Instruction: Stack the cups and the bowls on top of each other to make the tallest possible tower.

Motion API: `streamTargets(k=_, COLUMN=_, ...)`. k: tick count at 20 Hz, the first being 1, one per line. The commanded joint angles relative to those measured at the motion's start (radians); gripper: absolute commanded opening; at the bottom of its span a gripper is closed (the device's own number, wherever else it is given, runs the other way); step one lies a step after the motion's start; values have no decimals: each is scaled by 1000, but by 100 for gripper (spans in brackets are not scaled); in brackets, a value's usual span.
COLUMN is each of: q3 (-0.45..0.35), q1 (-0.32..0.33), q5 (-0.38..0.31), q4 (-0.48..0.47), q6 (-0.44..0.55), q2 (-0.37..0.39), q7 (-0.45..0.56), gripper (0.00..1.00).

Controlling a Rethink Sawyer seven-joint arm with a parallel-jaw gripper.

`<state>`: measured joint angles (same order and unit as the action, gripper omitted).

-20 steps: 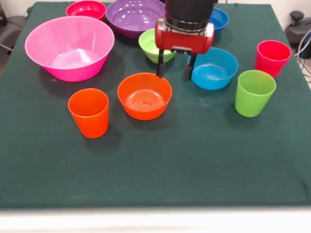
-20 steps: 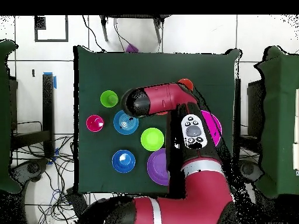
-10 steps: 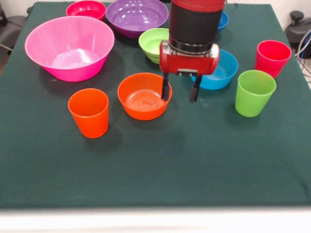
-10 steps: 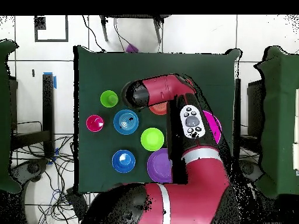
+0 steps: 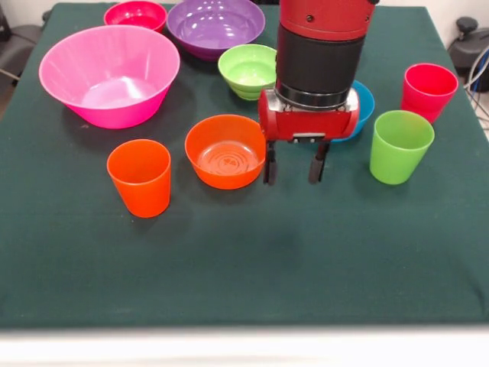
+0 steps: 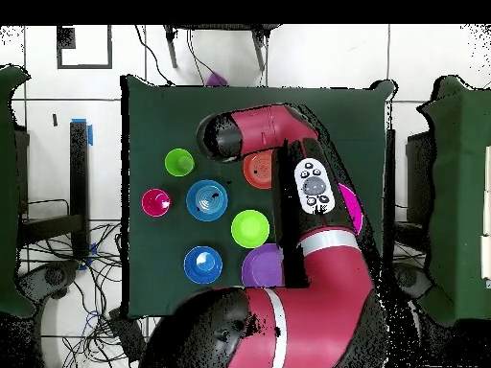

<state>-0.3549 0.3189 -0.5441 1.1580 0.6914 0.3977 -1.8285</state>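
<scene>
My gripper [image 5: 292, 170] is open and empty, just right of the orange bowl [image 5: 227, 151], with one finger [image 5: 269, 167] close to the bowl's rim. The orange cup [image 5: 140, 176] stands left of that bowl. The lime green cup [image 5: 399, 145] and the red-pink cup [image 5: 428, 89] stand at the right. Further back are the huge pink bowl [image 5: 109, 74], the red-pink bowl [image 5: 136, 14], the purple bowl [image 5: 214, 24] and the lime green bowl [image 5: 246, 70]. The arm hides most of the light blue bowl [image 5: 362, 103]. In the overhead view the dark blue bowl [image 6: 202, 264] shows. Nothing is stacked.
The green table cloth [image 5: 244, 260] is bare toward the near edge in the front view. In the overhead view the arm [image 6: 288, 144] covers the orange cup and much of the pink bowl [image 6: 351, 207]; cables lie on the floor beside the table.
The gripper has moved toward the table's near edge and lower, from between the lime green and light blue bowls to beside the orange bowl. It stayed open. No cup or bowl moved.
</scene>
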Motion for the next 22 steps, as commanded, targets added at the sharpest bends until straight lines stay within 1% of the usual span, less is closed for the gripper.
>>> streamTargets(k=1, q3=-72, q1=39, q5=-97, q4=-130, q6=171, q2=-27, q7=436, gripper=100)
streamTargets(k=4, q3=-59, q1=41, q5=-105, q4=-159, q6=197, q2=-32, q7=467, gripper=100)
streamTargets(k=9, q3=-44, q1=41, q5=-102, q4=-168, q6=203, q2=-39, q7=489, gripper=100)
streamTargets(k=15, q3=-33, q1=36, q5=-78, q4=-152, q6=217, q2=-44, q7=459, gripper=100)
streamTargets(k=22, q3=-32, q1=24, q5=-74, q4=-159, q6=224, q2=-49, q7=437, gripper=100)
